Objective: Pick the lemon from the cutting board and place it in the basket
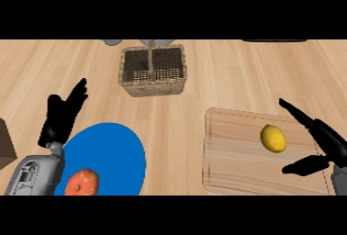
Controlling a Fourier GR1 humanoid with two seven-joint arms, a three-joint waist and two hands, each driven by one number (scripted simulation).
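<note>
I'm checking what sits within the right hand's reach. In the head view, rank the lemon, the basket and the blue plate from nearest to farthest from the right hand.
Measured from the right hand:
1. Lemon: just to its left, on the cutting board.
2. Basket: up and left, beyond the board.
3. Blue plate: far left, beside the left hand.

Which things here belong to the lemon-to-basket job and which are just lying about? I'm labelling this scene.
Part of the job:
lemon
cutting board
basket
right hand, open beside the lemon

Just lying about:
blue plate
orange fruit on the plate
left hand, resting open
</note>
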